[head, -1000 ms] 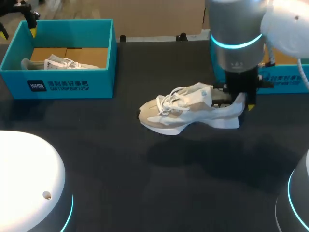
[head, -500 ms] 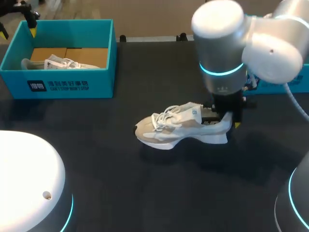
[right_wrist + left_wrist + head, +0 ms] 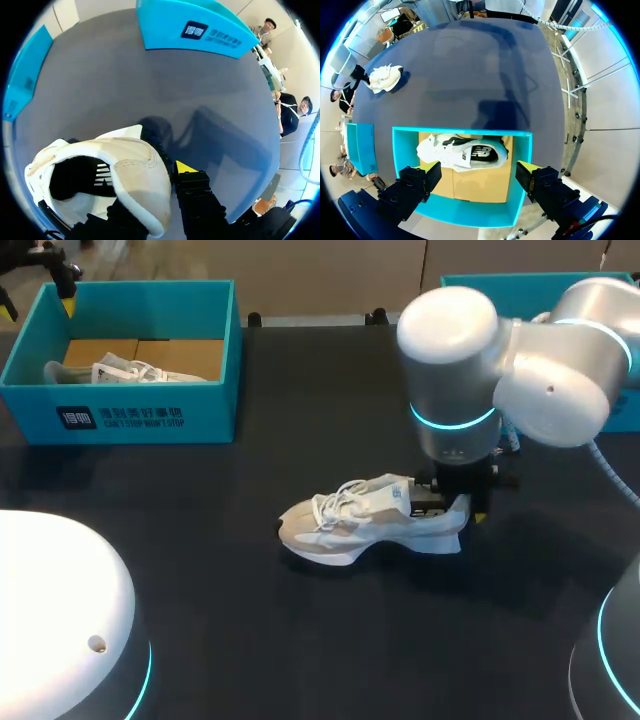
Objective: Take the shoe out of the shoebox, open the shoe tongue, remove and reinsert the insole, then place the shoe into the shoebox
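A beige and white shoe [image 3: 360, 520] lies toe-left in the middle of the dark table, its sole at or just above the surface. My right gripper [image 3: 455, 502] is shut on its heel collar, one finger inside the shoe and one behind it. In the right wrist view the heel [image 3: 125, 170] sits between the fingers of the right gripper [image 3: 150, 175]. My left gripper [image 3: 477, 177] hangs open above the left teal shoebox [image 3: 460, 131], which holds a second shoe [image 3: 462, 152]. In the head view that left gripper [image 3: 38, 308] is at the far left corner.
The left shoebox [image 3: 150, 420] stands at the back left with its shoe [image 3: 115, 370] inside. A second teal box [image 3: 500, 282] stands at the back right, partly behind my right arm. Bare dark table lies in front of the held shoe.
My right arm has come down and a little toward the front left, carrying the shoe lower to the table. The left arm has not moved.
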You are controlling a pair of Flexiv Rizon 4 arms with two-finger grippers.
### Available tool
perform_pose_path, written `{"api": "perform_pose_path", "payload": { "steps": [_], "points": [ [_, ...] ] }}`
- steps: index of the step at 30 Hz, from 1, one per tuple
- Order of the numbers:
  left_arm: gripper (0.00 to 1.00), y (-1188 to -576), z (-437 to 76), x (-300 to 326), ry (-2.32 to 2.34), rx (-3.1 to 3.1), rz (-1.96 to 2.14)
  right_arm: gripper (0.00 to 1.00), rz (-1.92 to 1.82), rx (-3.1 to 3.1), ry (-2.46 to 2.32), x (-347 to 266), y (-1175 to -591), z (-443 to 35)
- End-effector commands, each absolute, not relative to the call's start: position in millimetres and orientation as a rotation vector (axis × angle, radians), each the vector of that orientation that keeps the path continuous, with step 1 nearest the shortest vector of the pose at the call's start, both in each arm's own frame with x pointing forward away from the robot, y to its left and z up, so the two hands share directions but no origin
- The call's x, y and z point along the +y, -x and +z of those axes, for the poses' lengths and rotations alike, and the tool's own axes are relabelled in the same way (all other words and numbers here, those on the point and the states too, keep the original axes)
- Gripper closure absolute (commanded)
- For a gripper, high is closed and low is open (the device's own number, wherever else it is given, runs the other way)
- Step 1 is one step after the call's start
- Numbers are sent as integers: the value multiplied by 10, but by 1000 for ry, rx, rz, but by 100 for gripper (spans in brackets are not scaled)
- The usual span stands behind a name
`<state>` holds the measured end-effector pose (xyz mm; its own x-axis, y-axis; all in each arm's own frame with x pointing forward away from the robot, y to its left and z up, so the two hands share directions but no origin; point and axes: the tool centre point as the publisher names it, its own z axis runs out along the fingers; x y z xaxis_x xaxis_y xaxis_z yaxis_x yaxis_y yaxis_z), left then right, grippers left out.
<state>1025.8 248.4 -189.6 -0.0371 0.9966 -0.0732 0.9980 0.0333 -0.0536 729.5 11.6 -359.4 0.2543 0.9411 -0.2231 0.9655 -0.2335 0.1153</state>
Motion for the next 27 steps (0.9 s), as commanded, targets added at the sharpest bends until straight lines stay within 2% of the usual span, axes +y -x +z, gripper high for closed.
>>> {"api": "perform_pose_path", "payload": {
  "steps": [1,15,17,25,26,27],
  "points": [
    [0,-10261,-1891,2485,-2172,2248,-137,100,-167,1782,-2305,192,-7330,-3712],
    [0,-10261,-1891,2485,-2172,2248,-137,100,-172,1816,-2290,261,-7376,-3932],
    [0,-10261,-1891,2485,-2172,2248,-137,78,-165,1812,-2294,252,-7387,-3930],
    [0,-10261,-1891,2485,-2172,2248,-137,50,-162,1827,-2276,290,-7408,-3875],
    [0,-10261,-1891,2485,-2172,2248,-137,45,-161,1828,-2275,291,-7406,-3864],
    [0,-10261,-1891,2485,-2172,2248,-137,35,-161,1830,-2272,296,-7399,-3840]
  ]
}}
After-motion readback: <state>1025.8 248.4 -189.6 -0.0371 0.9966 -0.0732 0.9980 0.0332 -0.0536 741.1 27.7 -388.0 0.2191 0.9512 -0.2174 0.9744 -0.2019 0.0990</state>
